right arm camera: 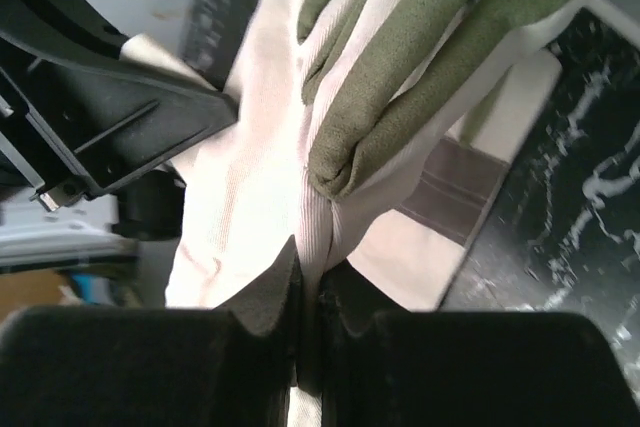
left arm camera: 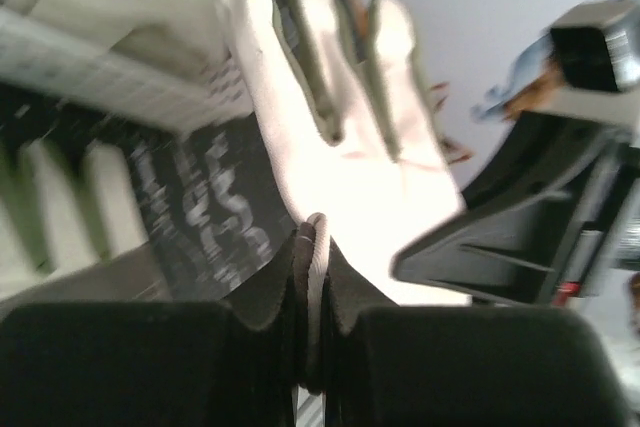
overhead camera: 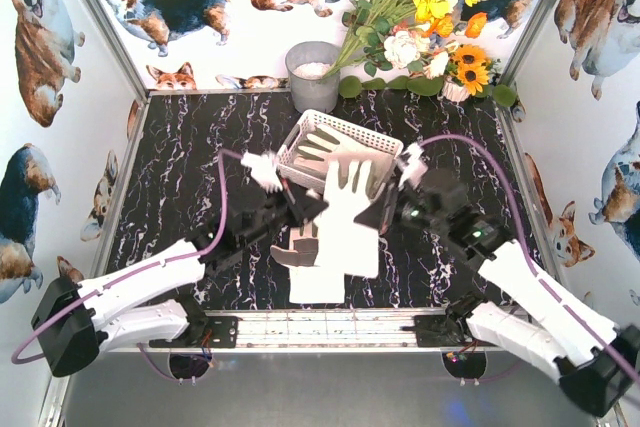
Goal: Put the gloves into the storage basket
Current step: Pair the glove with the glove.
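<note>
A glove [overhead camera: 350, 232] is pinched tight by the closed left pincer [left arm camera: 314, 242] and right pincer [right arm camera: 305, 272]. If it is let go early, it may be dropped outside the storage basket [overhead camera: 345, 129].

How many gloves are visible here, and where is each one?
3. One glove lies in the storage basket. A second glove is held between the left gripper and the right gripper. A third glove lies on the table beneath it. More may be hidden.
</note>
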Tool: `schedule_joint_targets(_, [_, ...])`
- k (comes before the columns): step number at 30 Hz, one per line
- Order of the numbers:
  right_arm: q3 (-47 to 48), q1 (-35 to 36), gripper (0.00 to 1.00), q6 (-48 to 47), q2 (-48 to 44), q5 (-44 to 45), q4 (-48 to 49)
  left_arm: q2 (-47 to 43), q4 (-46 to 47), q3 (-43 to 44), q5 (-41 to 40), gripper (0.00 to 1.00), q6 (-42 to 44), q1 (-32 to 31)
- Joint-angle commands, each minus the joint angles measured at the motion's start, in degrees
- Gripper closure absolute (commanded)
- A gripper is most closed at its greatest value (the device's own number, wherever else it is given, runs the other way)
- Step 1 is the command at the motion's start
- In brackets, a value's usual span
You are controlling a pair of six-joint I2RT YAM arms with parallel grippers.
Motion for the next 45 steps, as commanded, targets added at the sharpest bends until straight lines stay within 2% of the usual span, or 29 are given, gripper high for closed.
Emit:
schedule_joint_targets(1, [2.17,10.7,1.0,-5.44,2.93,23.94,-6.32,-2.34,-5.03,-8.24,2.32,1.0,4.66,0.23])
schedule_joint_targets(7, [1.44,22.89,1.0,-4.58,11.13,32.08,-4.2,-7.7,-4.74,-17.26,2.24,1.0,6.54,0.14])
schedule_joint_targets(13, [0.55,25.85,1.0,-5.34,19.06,31.98,1.25,-14.49,-7.42,-24.2,-2.45,1.0,7.71,0.23])
schedule_joint_targets(18, [1.12,26.21,1.0,-6.94,24.69,32.9,4.09,-15.36,-8.84,-26.35,-4.39,1.0,9.49,0.4])
schedule_joint_targets(25, [0.49,26.72,1.0,-4.9,28.39,34.79,6.19,-11.6,-8.48,-25.26,-6.74,1.0,12.66,2.26])
schedule_joint_targets(45, [-1.85,28.05,1.0,-0.58,36.1,38.87,10.06,1.8,2.16,-25.67,-1.68,1.0,16.37,7.85])
